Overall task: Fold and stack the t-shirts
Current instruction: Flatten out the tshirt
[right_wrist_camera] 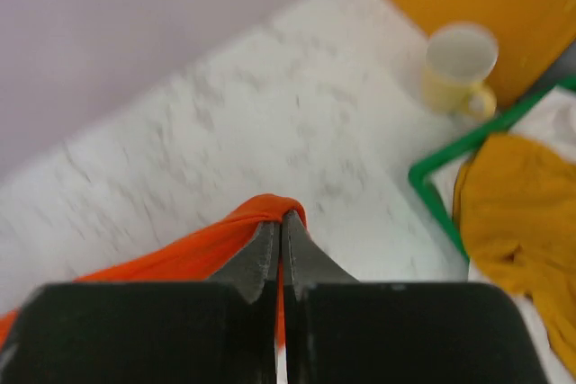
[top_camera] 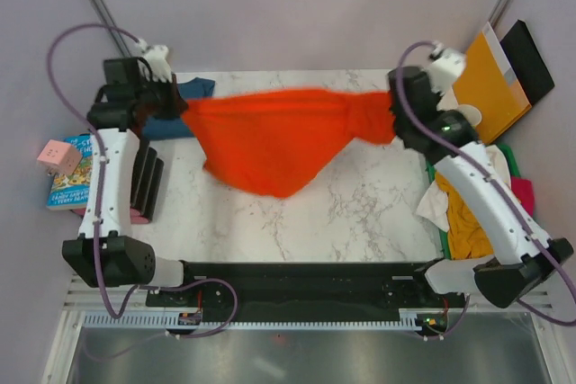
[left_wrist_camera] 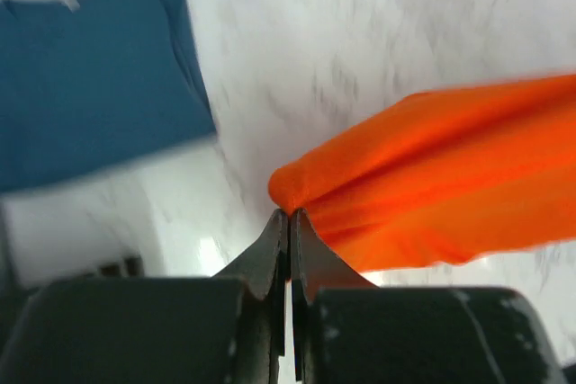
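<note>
The orange-red t-shirt (top_camera: 270, 137) hangs stretched between both grippers above the marble table (top_camera: 360, 204), its lower part sagging to a point. My left gripper (top_camera: 180, 105) is shut on its left end; in the left wrist view the gripper (left_wrist_camera: 289, 215) pinches the orange cloth (left_wrist_camera: 432, 177). My right gripper (top_camera: 396, 114) is shut on the right end; in the right wrist view it (right_wrist_camera: 281, 218) pinches the orange cloth (right_wrist_camera: 180, 254). A dark teal-blue t-shirt (top_camera: 184, 96) lies at the back left and shows in the left wrist view (left_wrist_camera: 90, 78). A mustard yellow t-shirt (top_camera: 463, 222) and white cloth (top_camera: 434, 204) lie at the right.
A green-rimmed bin (right_wrist_camera: 441, 195) holds the mustard shirt (right_wrist_camera: 513, 213) at the right. A yellow mug (right_wrist_camera: 459, 65) and an orange-yellow envelope (top_camera: 490, 78) stand at the back right. A children's book (top_camera: 72, 168) and a pink block (top_camera: 56, 156) lie off the table's left.
</note>
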